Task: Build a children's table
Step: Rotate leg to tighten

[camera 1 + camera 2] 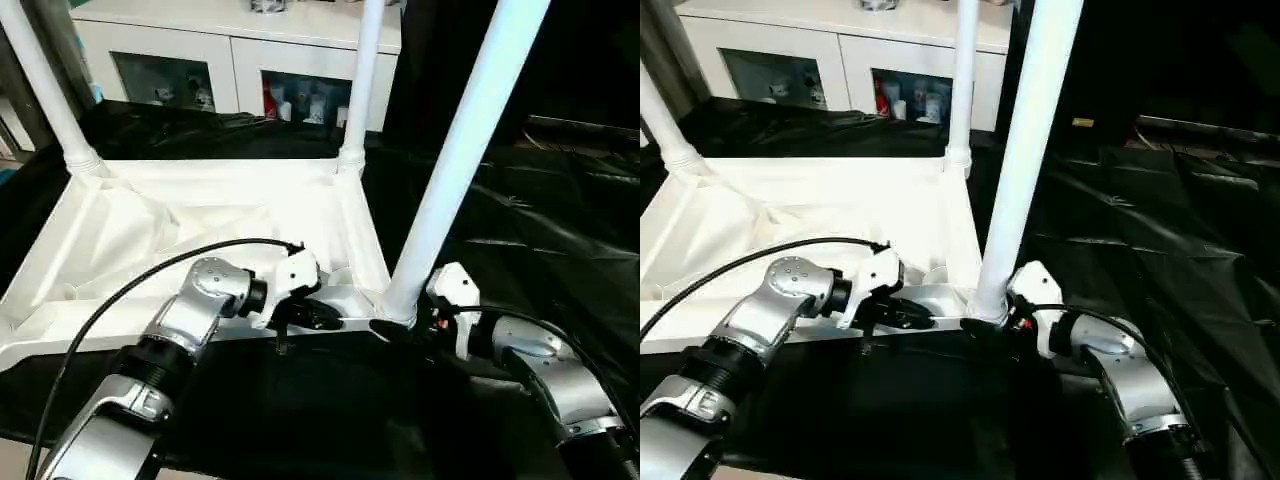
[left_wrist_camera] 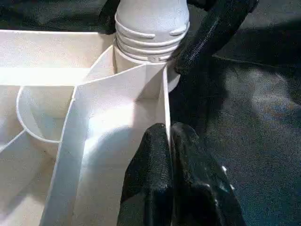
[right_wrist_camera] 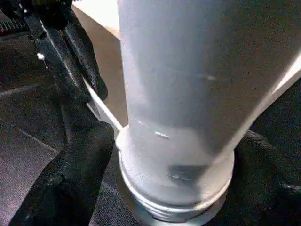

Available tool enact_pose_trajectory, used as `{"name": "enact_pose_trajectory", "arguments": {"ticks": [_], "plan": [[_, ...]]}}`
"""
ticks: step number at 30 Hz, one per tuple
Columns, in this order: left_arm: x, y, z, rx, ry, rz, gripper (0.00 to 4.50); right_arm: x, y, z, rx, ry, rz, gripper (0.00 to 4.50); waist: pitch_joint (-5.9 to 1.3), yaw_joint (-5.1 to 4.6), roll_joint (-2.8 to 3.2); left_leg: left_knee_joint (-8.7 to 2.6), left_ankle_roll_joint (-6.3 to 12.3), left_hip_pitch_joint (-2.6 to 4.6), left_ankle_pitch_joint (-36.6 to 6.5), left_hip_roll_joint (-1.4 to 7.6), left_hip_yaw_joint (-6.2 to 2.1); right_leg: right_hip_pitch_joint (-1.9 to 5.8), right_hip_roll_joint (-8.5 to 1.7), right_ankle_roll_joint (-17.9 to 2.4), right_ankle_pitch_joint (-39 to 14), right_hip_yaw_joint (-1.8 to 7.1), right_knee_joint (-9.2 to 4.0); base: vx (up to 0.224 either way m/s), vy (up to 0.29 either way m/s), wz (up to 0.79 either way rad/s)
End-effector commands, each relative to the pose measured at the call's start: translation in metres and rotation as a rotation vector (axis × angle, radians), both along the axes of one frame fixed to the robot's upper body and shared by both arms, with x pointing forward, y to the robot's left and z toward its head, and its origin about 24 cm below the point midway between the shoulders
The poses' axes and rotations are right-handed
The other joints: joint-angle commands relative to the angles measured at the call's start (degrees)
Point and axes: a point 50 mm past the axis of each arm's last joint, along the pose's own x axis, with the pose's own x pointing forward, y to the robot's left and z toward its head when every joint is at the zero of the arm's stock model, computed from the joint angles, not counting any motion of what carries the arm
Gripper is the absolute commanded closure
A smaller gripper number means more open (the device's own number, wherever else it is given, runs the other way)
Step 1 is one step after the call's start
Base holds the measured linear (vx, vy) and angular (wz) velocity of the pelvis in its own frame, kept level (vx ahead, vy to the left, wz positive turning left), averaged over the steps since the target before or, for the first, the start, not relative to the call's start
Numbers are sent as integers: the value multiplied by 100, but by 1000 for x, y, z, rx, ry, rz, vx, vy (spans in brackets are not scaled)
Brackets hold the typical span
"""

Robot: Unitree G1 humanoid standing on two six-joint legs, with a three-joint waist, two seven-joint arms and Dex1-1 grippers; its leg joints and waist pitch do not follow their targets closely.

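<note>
Upside down on the black-draped table (image 1: pixel 560 230), the children's table (image 1: pixel 200 230) lies with three legs standing in its sockets. Nearest leg (image 1: pixel 455 170) at near right corner, threads showing above the socket. Right gripper (image 3: pixel 164 188) straddles its base, fingers apart. Left gripper (image 2: pixel 169 155) pinched on the near rim (image 2: pixel 165 101). Best to keep rim steady and turn leg squarely.

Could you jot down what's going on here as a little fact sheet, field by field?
Item: children's table, upside down on the black-draped table
Legs standing in sockets: three in view
Near leg: upright in its corner socket
Left gripper: shut on the tabletop's thin wall by that corner
Right gripper: fingers either side of the near leg's base
Background: white cabinet with glass doors
</note>
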Motion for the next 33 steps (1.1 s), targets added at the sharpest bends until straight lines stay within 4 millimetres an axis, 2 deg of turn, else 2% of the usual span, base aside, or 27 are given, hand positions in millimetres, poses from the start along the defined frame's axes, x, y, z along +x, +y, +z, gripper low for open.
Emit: {"name": "enact_pose_trajectory", "arguments": {"ticks": [1,7,10,14,18,21,23,24,25,26,27,29,30,32,33], "plan": [[-1,-1,2,-27,-1,-14,450,-1,-1,2,28,9,10,92,-307,6,-51,-343,361,61,-966,227,-82,284,-313,-1316,-739,240,-334,0,0,0],[-2,-1,1,-28,4,-20,450,-3,-2,-2,26,23,8,135,-304,13,-42,-343,358,69,-994,229,-83,282,-315,-1327,-802,237,-341,0,0,0],[-2,0,1,-23,11,-25,450,-5,0,-3,38,32,5,160,-309,14,-12,-344,329,70,-1001,228,-88,285,-311,-1342,-737,237,-330,0,0,0],[-2,-1,1,-29,14,-22,450,-5,0,-4,49,36,-8,170,-314,10,-31,-337,329,75,-1004,226,-84,288,-307,-1368,-671,236,-326,0,0,0],[-2,-2,1,-41,14,-9,450,-4,1,-8,67,46,-53,173,-313,9,-11,-337,320,78,-1016,227,-85,284,-305,-1376,-672,237,-326,0,0,0],[2,-4,-2,-27,-10,48,450,4,-1,-11,109,53,-198,173,-309,-8,-9,-348,258,70,-1096,221,-89,281,-310,-1362,-793,233,-337,0,0,0],[15,-13,-5,-24,-67,209,450,16,-5,-20,125,54,-454,173,-292,-42,-2,-371,100,95,-1337,225,-97,251,-314,-1280,-1190,230,-387,0,0,0],[17,-16,-5,-28,-68,242,450,17,-5,-21,129,56,-492,173,-283,-51,35,-380,35,96,-1392,218,-102,240,-313,-1242,-1328,231,-399,0,0,0],[17,-17,-5,-28,-68,248,450,17,-5,-22,130,56,-498,173,-293,-56,8,-380,-55,113,-1501,216,-109,241,-320,-1164,-1543,227,-418,0,0,0],[20,-22,-5,-36,-72,287,450,19,-4,-24,135,62,-559,173,-287,-60,-8,-383,-60,103,-1490,214,-104,250,-312,-1107,-1564,238,-429,0,0,0],[22,-28,-6,-37,-74,321,450,21,-4,-26,142,67,-625,173,-284,-46,10,-380,-58,112,-1506,213,-107,231,-318,-1088,-1572,240,-433,0,0,0],[28,-44,-7,-37,-85,425,450,24,2,-29,144,75,-735,173,-293,-50,-6,-377,-50,107,-1471,200,-101,221,-315,-1018,-1630,248,-444,0,0,0],[29,-49,-7,-36,-85,447,450,25,5,-30,144,76,-761,173,-296,-35,-7,-373,-43,122,-1455,199,-100,213,-314,-1002,-1636,246,-457,0,0,0],[29,-62,-8,-36,-91,469,450,28,14,-30,149,74,-790,173,-298,-34,-1,-372,3,91,-1328,194,-97,233,-303,-987,-1445,247,-451,0,0,0],[29,-68,-8,-34,-99,475,450,30,19,-29,156,73,-795,173,-296,-29,6,-368,7,103,-1346,193,-95,220,-301,-992,-1428,246,-448,0,0,0]]}}
